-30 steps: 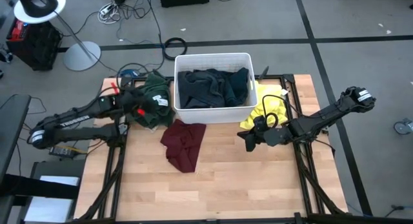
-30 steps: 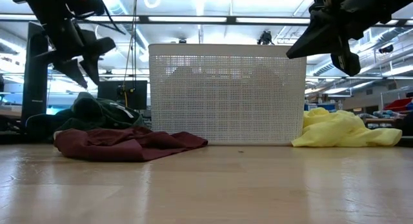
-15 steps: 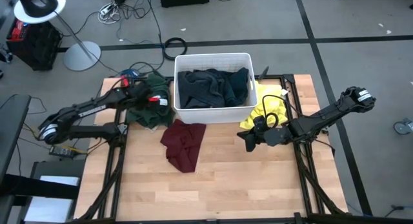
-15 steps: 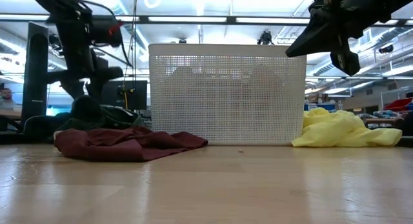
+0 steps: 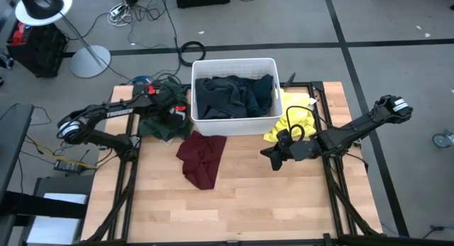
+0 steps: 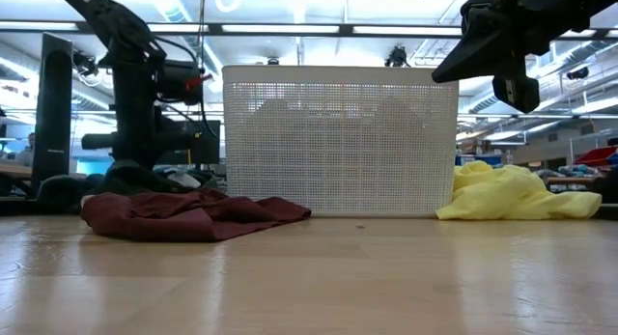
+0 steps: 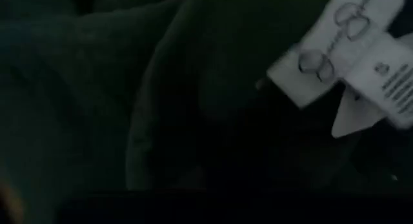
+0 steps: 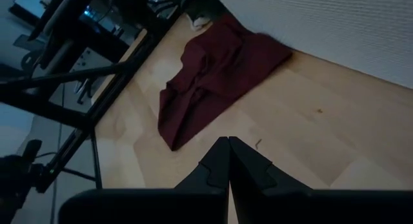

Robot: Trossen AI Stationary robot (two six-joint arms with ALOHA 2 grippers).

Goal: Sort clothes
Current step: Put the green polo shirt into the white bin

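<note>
A dark green garment [image 5: 159,115] lies heaped on the table left of the white tub [image 5: 234,62]. My left gripper [image 5: 174,111] is down on this heap, pointing steeply downward. The left wrist view is filled with its dark fabric [image 7: 161,88] and white labels [image 7: 348,50]. Dark blue and grey clothes [image 5: 234,96] fill the tub. A maroon piece [image 5: 201,157] lies crumpled in front of the tub, and a yellow piece [image 5: 291,122] lies at its right. My right gripper [image 5: 273,159] hangs shut [image 8: 228,143] above bare table, right of the maroon piece.
The tub stands at the table's far middle. Bare wooden table [image 5: 234,210] stretches across the near half. Dark frame rails [image 5: 128,182] run along both sides of the table. Cables and a lamp stand [image 5: 89,58] are on the floor beyond the far edge.
My left gripper has sunk down onto the dark green heap, tipping to point more steeply down. My right arm has kept still. The maroon and yellow pieces lie as before.
</note>
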